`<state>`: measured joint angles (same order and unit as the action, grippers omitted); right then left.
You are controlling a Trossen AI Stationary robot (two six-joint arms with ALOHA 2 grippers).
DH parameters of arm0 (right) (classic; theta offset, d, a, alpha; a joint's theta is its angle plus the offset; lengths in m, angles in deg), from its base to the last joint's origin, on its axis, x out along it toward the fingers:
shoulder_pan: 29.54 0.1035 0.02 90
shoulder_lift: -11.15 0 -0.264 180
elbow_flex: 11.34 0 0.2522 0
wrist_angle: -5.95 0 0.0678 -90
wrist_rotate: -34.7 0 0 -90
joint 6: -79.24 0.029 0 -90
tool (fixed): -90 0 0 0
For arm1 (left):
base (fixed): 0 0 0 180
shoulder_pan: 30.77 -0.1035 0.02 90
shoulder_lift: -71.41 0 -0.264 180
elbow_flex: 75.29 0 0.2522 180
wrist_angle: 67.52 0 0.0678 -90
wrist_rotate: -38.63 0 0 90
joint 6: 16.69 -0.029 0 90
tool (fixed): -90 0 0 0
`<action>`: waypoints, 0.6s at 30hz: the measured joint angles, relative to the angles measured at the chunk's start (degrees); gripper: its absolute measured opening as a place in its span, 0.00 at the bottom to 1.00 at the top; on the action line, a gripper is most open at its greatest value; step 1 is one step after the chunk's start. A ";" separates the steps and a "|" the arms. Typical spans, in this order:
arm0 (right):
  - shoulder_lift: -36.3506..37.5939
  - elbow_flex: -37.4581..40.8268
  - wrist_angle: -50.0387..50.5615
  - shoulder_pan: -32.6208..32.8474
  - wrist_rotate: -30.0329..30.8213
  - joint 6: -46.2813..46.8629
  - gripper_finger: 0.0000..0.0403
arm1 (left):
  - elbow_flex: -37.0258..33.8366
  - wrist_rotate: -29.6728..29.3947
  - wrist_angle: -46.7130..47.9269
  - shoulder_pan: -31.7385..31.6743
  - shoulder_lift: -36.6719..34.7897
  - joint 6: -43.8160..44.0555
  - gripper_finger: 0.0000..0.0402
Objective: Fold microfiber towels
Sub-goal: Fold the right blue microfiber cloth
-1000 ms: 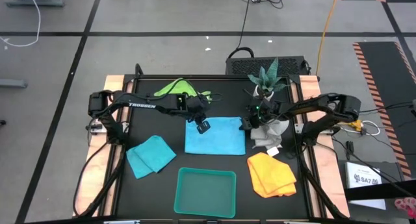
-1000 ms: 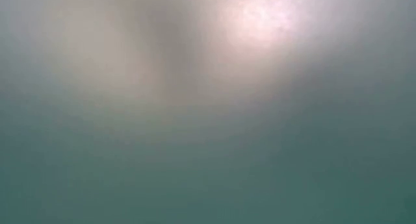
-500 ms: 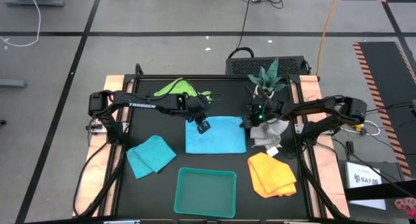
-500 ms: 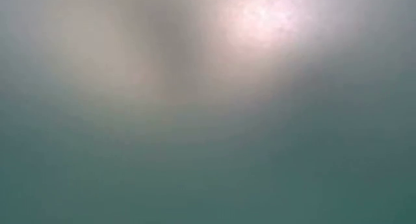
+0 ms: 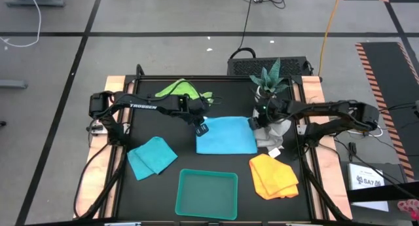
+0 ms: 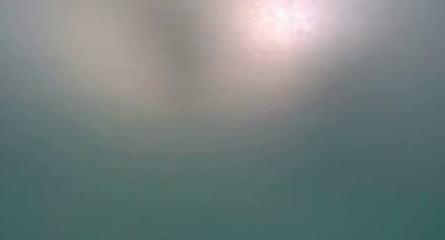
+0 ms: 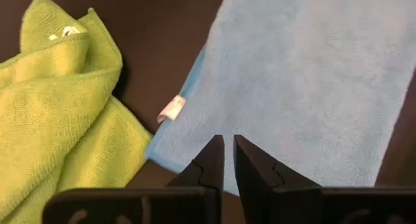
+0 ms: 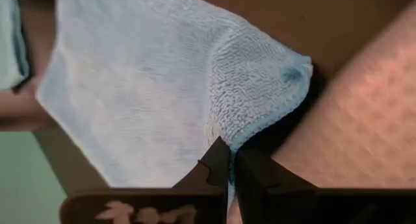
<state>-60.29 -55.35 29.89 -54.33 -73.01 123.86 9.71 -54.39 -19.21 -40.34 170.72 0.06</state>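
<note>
Towel [image 5: 226,135] in blue lies mid-table between my 2 arms, long axis running left to right. My right gripper [image 8: 229,160] is pinched shut on its far right corner; my left gripper [image 7: 227,156], jaws nearly closed, sits over the left edge, grip unclear.

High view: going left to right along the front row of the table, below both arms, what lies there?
Folded turquoise towel → teal tray → yellow-orange towel.
</note>
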 joint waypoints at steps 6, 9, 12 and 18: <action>0.00 -7.52 6.96 0.00 1.57 -3.52 0.00 | 0.00 0.06 1.15 0.00 0.00 0.52 0.08; 0.00 -11.01 11.32 0.11 3.23 -5.80 0.00 | 0.00 0.04 3.45 -0.15 0.00 0.59 0.02; 0.00 -12.81 14.13 0.11 4.35 -6.80 0.00 | -0.07 -0.62 6.31 -0.45 0.00 1.55 0.01; 0.02 -13.35 15.43 0.13 4.48 -7.58 0.00 | -9.07 1.51 -8.05 -0.48 0.07 4.39 0.00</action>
<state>-60.27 -68.70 45.31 -54.20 -68.53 116.27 0.63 -52.88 -27.27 -40.82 170.78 4.45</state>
